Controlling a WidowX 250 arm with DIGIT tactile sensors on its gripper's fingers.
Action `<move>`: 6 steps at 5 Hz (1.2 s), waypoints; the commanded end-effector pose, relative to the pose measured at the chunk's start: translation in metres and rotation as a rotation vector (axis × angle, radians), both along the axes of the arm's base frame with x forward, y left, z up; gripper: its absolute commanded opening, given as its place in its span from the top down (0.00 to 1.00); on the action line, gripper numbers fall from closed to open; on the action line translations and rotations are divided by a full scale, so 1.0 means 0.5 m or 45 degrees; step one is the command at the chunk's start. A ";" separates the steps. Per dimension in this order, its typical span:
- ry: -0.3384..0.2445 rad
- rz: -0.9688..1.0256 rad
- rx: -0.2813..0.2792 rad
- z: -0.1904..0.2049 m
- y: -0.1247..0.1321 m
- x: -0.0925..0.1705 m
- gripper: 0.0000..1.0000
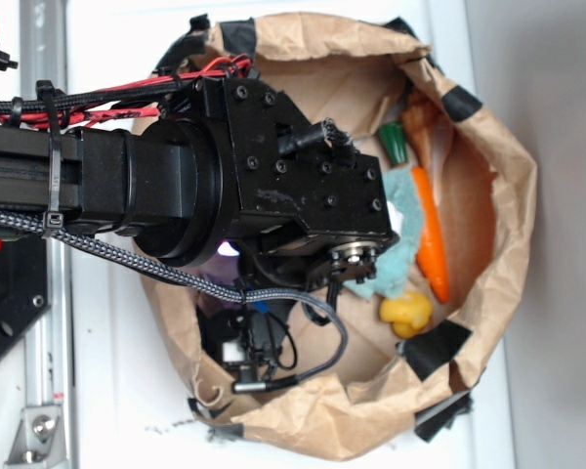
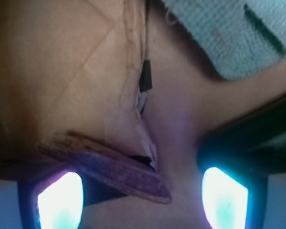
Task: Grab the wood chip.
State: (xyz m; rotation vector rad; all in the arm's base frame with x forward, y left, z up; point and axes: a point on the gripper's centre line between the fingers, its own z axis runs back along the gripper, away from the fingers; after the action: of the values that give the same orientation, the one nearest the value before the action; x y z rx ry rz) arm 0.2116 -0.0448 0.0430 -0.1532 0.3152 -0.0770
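Closest to my wrist cam: the two glowing fingertips of the claw, standing apart with a clear gap between them. The wood chip lies right at the left fingertip, its near end reaching into the gap. I can't tell if it touches the pad; nothing is clamped.

Chip look: flat, elongated, rough bark-like texture, dark brown with a purple cast from the claw lights, tapered at both ends, lying diagonally.

Only the wrist view shows the chip. It rests on the brown paper of the bag, just below a torn fold edge. Beyond the chip I see a pale blue-green cloth and a dark curved object beside the right fingertip, too blurred to name.

The exterior view shows what the wrist cam doesn't: the arm reaching into the open paper bag, which sits on a white surface. Inside the bag near the cloth are an orange carrot, a yellow toy and a green piece. The arm body hides the claw and chip there.
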 end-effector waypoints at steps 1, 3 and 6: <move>-0.049 -0.180 -0.086 -0.013 -0.044 -0.039 0.00; -0.039 -0.285 -0.182 -0.052 -0.085 -0.052 0.00; -0.124 -0.335 0.058 -0.092 -0.090 -0.029 1.00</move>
State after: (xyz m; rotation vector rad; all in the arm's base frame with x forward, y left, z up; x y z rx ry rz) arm 0.2089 -0.0725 0.0064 -0.0722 0.2432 -0.2791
